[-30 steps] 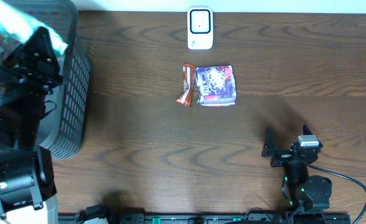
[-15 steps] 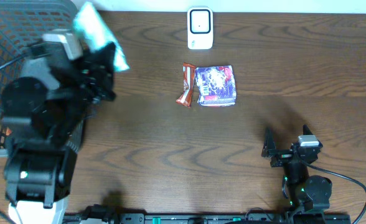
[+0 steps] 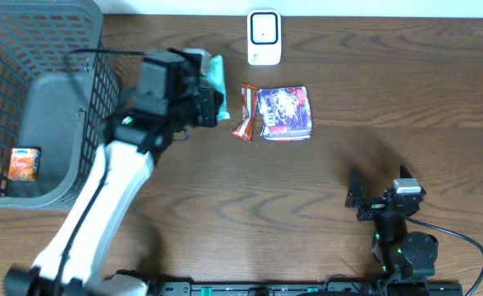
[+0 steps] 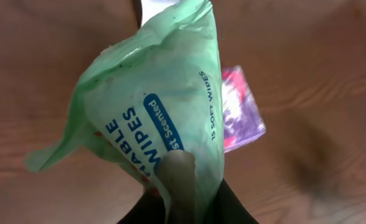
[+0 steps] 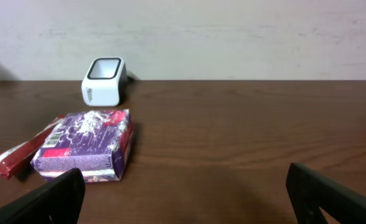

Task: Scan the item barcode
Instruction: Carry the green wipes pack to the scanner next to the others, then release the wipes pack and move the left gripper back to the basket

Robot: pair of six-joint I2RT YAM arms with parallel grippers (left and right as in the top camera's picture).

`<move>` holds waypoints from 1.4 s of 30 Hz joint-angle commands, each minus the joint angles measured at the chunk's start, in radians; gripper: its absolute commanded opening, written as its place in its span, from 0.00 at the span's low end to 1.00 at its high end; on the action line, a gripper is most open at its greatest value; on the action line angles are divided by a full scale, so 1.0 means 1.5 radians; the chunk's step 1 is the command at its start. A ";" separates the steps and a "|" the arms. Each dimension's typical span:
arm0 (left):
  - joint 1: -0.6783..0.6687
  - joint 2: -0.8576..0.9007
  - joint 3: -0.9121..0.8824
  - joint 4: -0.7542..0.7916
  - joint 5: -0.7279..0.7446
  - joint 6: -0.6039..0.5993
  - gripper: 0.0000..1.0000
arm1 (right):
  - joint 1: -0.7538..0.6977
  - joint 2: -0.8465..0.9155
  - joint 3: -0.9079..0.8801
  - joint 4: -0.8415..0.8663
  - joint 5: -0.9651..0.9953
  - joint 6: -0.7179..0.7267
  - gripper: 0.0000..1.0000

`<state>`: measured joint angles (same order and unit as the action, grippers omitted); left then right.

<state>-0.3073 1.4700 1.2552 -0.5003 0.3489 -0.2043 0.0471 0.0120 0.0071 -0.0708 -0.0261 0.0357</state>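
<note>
I'm holding the wipes pack (image 3: 214, 76) pinched in the left gripper (image 3: 202, 105) near the scanner (image 3: 264, 37), presumably to put it down on the table; the right gripper (image 3: 379, 196) is parked wide open and empty.

The wipes packet (image 4: 164, 106) is a soft, crinkled pale-green plastic pouch with a blue label reading "Scented" in white lettering, and "WIPES" and "15 SOFT WIPES" in dark print on the pouch. It is pinched at one end in the left gripper (image 4: 186, 186) and held above the tabletop (image 3: 225, 205), tilted with its printed face toward the wrist camera, near the scanner and to its left in the overhead view. The barcode scanner (image 3: 264, 37) is a small white box with a dark-rimmed window, standing upright at the far edge of the tabletop, apart from the packet.
</note>
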 commanded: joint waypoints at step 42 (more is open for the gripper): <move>0.405 -0.135 0.063 0.185 -0.345 0.081 0.71 | -0.005 -0.002 -0.001 -0.003 0.004 -0.010 0.99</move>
<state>0.2153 1.2400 1.3472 -0.2001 -0.0429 -0.1616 0.0471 0.0120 0.0071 -0.0708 -0.0257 0.0357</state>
